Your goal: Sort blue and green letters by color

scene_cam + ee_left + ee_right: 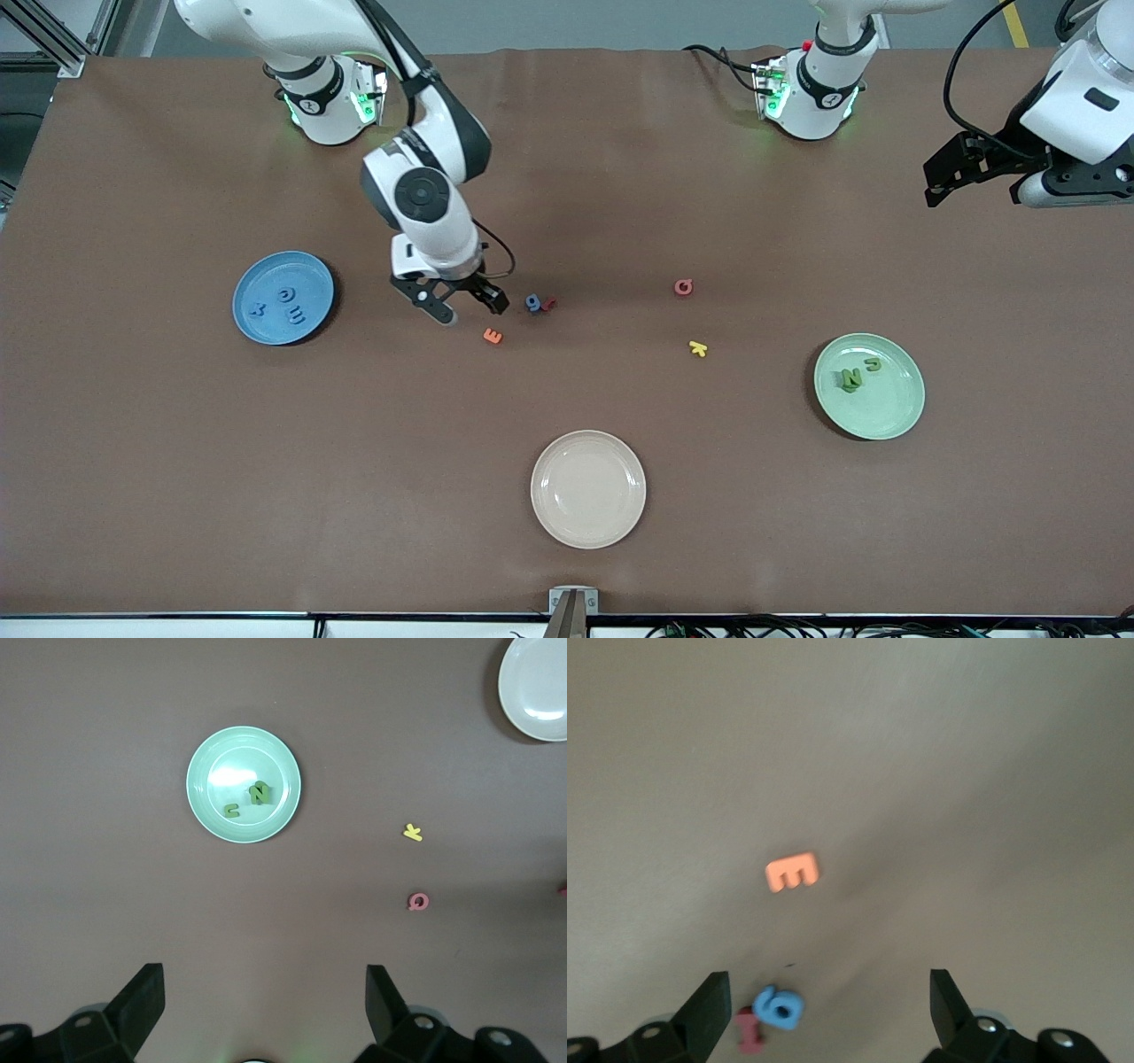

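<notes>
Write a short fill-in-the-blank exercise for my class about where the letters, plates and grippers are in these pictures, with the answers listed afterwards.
1. The blue g lies on the table touching a dark ____ letter.
2. The open right gripper hangs above the table between the blue plate and the ____ E.
3. The beige plate holds ____ letters.
4. The green N lies in the ____ plate, while the open left gripper waits high above the table.

Answers: red; orange; no; green

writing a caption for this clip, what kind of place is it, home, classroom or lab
Most likely a robotics lab: two Franka arms bolted at a brown-covered table, the right gripper open beside a blue g, the left gripper waiting open, and colored plates for sorting toy letters.
</notes>
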